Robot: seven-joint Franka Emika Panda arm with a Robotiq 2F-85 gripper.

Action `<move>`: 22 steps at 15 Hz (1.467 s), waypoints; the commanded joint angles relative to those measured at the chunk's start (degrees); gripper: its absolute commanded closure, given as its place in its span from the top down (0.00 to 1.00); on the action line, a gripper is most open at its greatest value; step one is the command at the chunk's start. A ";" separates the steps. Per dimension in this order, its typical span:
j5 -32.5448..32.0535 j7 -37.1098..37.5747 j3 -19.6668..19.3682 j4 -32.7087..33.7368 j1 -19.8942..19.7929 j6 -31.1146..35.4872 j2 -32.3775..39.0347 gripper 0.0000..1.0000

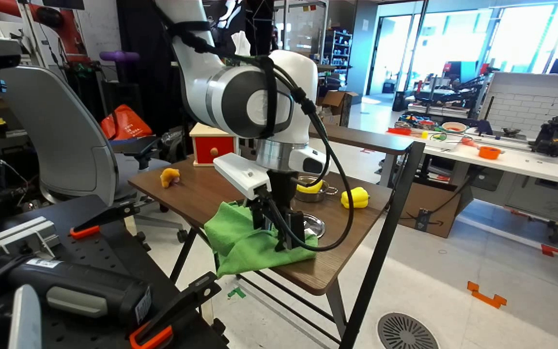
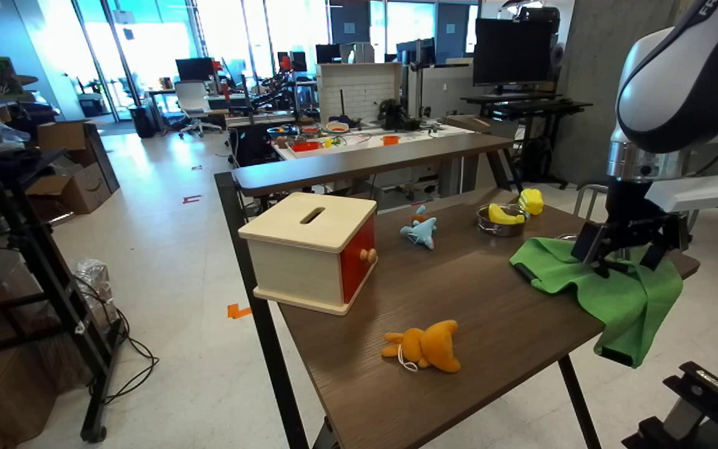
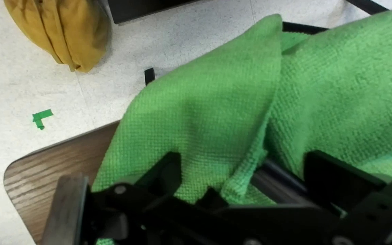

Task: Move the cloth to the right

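The gripper [image 3: 243, 166], fingers [image 3: 167, 173] apart, points down at the green cloth [image 3: 213, 105].

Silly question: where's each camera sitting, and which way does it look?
Exterior view: stands by a dark workbench, facing the table; the robot arm and gripper show mid-picture.
Exterior view: stands near the orange toy and wooden box, facing across the table; robot arm and gripper show at picture right.
Wrist view: sits on the robot arm, facing the green cloth, a table corner and the floor; gripper fingers show along the bottom.
Both exterior views share the table, robot arm, gripper, green cloth and wooden box.
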 commanded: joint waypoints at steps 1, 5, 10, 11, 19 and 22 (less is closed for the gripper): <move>-0.44 1.15 -0.55 3.14 -0.63 -2.57 1.30 1.00; -0.26 1.70 -0.88 5.82 -1.19 -4.52 1.70 1.00; -0.24 2.17 -1.23 9.64 -1.85 -8.05 3.20 1.00; -0.33 2.20 -1.29 10.23 -1.91 -8.29 3.32 1.00; 1.02 -3.30 2.74 4.83 -3.51 -5.14 -3.89 1.00; 5.03 -9.26 7.43 2.89 -6.69 -3.60 -6.72 1.00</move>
